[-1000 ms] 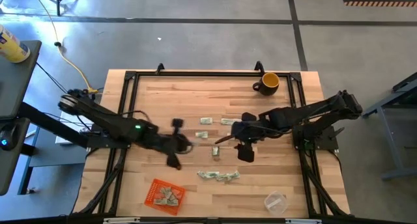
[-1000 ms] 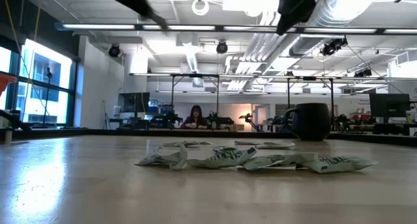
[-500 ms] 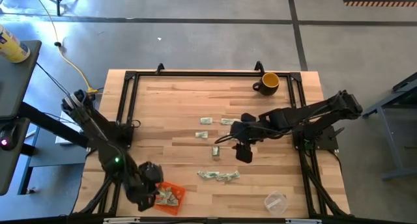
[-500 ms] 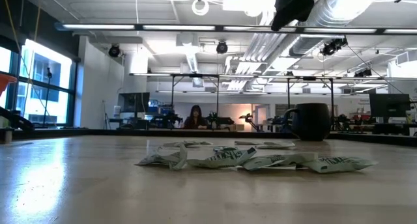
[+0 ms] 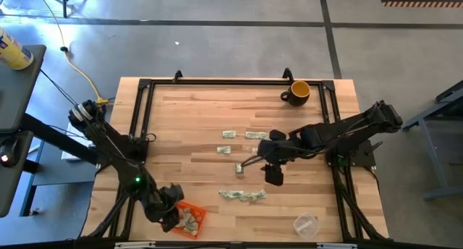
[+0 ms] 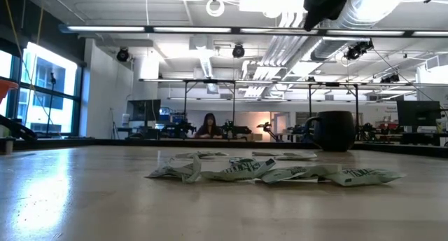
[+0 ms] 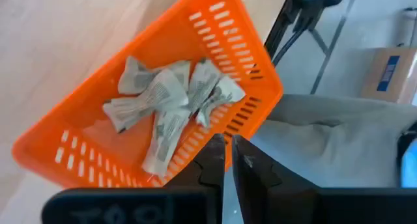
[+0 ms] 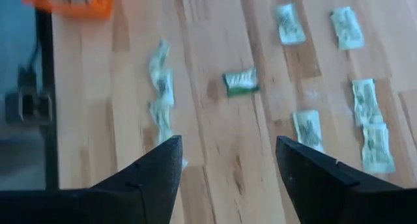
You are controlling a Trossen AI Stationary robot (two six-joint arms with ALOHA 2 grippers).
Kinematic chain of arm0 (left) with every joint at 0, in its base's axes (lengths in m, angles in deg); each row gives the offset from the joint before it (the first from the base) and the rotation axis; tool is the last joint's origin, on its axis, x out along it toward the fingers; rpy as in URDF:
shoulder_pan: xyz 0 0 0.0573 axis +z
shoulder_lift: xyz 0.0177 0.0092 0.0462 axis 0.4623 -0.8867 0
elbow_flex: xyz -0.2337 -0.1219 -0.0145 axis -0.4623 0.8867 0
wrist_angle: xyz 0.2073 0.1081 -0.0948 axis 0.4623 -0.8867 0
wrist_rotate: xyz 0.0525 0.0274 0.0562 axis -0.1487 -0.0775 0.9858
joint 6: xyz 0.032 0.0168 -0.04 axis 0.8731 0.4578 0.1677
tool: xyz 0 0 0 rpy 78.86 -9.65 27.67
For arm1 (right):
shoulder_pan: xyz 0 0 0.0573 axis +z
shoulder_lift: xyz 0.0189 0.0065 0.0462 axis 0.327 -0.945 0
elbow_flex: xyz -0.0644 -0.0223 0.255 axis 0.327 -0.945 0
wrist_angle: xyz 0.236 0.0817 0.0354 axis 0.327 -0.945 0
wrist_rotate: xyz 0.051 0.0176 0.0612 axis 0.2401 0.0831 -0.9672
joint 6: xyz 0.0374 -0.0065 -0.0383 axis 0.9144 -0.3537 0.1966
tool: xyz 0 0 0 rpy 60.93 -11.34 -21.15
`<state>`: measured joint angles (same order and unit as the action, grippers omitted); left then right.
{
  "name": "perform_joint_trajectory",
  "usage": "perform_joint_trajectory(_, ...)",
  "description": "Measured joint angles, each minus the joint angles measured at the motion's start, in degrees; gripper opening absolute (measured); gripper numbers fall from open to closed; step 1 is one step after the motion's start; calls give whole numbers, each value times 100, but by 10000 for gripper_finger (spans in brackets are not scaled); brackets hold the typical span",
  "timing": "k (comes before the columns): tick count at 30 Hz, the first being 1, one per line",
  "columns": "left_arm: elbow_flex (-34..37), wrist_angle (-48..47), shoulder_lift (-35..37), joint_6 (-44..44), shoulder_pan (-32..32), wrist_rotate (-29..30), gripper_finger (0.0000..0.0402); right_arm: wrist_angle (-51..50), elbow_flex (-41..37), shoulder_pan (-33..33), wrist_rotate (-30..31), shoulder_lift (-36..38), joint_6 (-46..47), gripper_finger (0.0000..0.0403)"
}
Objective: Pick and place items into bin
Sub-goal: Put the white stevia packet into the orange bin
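The orange bin [image 5: 191,220] sits at the table's near left and holds several crumpled green-and-white items [image 7: 171,100]. My left gripper [image 5: 171,210] hangs over the bin's left rim [image 7: 254,113]. Its fingers [image 7: 212,164] are open only by a narrow slit, and nothing shows between them. More items lie flat on the wood at mid-table [image 5: 227,134] [image 5: 239,169] and in a row nearer the front [image 5: 243,196] [image 6: 273,172]. My right gripper [image 5: 265,168] hovers open above them [image 8: 228,160].
A yellow-and-black mug [image 5: 298,92] stands at the far right. A clear plastic cup [image 5: 306,224] lies at the near right. A black frame [image 5: 142,119] runs along the table's edges. Bare wood lies between the bin and the front row of items.
My left gripper has swung from mid-table toward the near left corner, sinking and rolling about its own axis. It now hangs over the bin. The items on the table have stayed where they were.
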<state>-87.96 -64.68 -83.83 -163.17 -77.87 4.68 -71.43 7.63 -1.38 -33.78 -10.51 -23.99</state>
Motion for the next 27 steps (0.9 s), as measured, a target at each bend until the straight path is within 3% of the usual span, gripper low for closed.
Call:
perform_joint_trajectory(6,-212,-506,291,271,9,426,100,-531,-4,454,46,-328,-642,249)
perform_joint_trajectory(11,-246,-598,688,615,9,987,115,-402,-4,878,-104,-1031,-1391,245)
perform_joint_trajectory(17,-253,-1372,1337,650,97,1656,117,180,-11,1247,20,-1741,-1641,235)
perform_joint_trajectory(22,-253,-1812,1824,886,403,1678,117,1105,-9,1263,24,-2222,-1568,232)
perform_joint_trajectory(27,-253,-1882,2143,1282,459,1490,117,1252,-9,1225,81,-2567,-1095,233)
